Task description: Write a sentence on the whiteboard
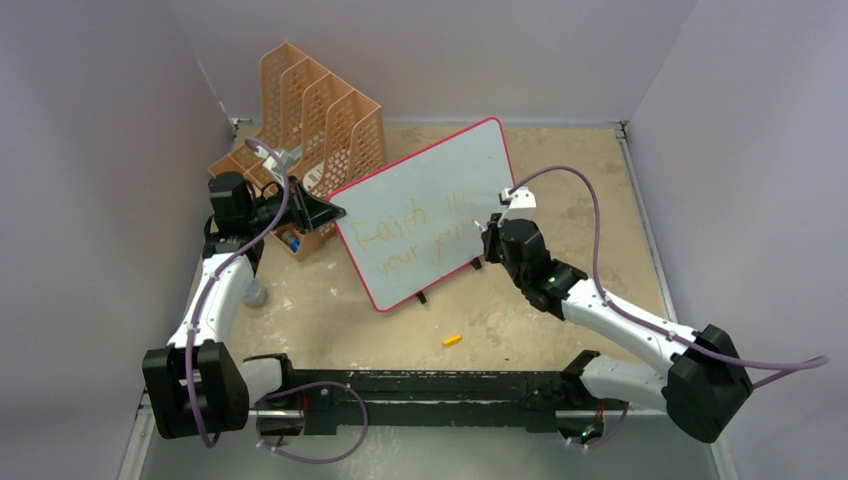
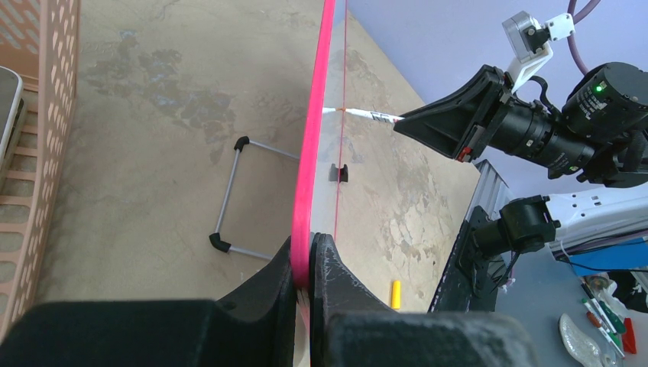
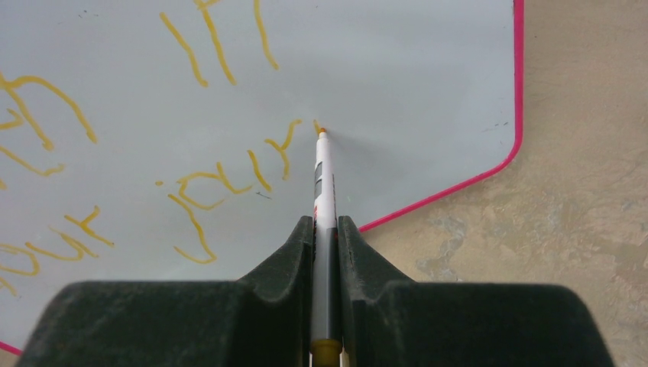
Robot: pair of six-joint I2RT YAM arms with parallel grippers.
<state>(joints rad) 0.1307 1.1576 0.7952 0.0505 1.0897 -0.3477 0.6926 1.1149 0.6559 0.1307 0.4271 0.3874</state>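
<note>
The whiteboard [image 1: 440, 170] stands tilted on the table, pale with a red-pink frame. My left gripper [image 1: 332, 213] is shut on its left edge; in the left wrist view the jaws [image 2: 309, 258] pinch the pink frame [image 2: 315, 138] edge-on. Two lines of the sentence [image 1: 418, 235] in thin yellow-orange strokes cross the board. My right gripper [image 3: 326, 223] is shut on a white marker [image 3: 324, 180]. The marker's orange tip touches the whiteboard [image 3: 428, 84] just right of the lower line's last letters [image 3: 229, 176]. The marker [image 2: 368, 115] also shows from the side, reaching the board.
An orange perforated file rack [image 1: 325, 120] stands behind the left gripper. A yellow marker cap [image 1: 452, 340] lies on the table in front of the board. The board's wire stand [image 2: 229, 206] and a black foot [image 1: 421, 297] rest on the tabletop.
</note>
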